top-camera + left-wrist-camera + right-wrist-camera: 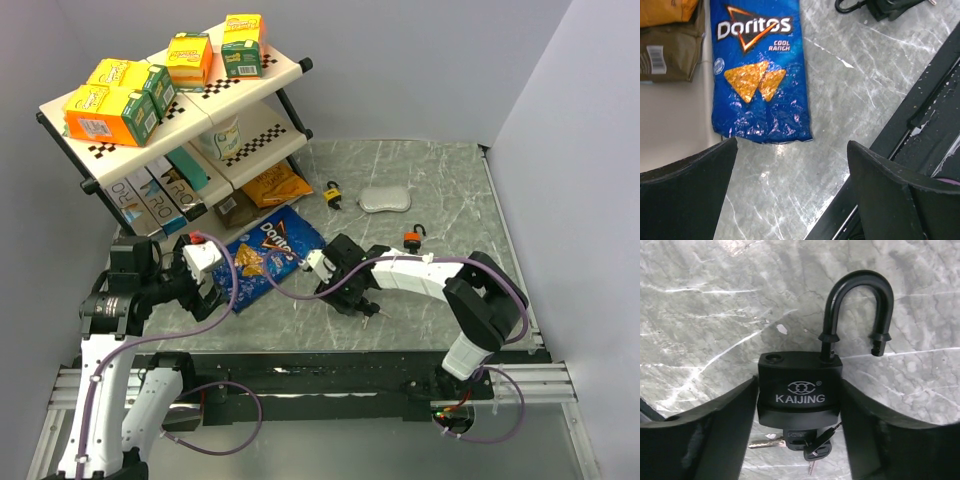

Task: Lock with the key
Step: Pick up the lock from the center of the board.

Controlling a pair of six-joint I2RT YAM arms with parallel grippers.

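Right claw [799, 405] closes on padlock [799, 377]: fingers [720, 425] press both sides of its black body. Padlock lies flat on table [705, 310], shackle [857, 295] open, one leg out of the body, pointing away from the claw. Key [815, 445] sits at padlock's bottom end, black head outside the keyhole, spare blades lying on the table beside it. Bag [757, 75] of Doritos lies left of padlock, near. Left claw [790, 190] further left of padlock, well apart, jaws wide, nothing between them, above the table.
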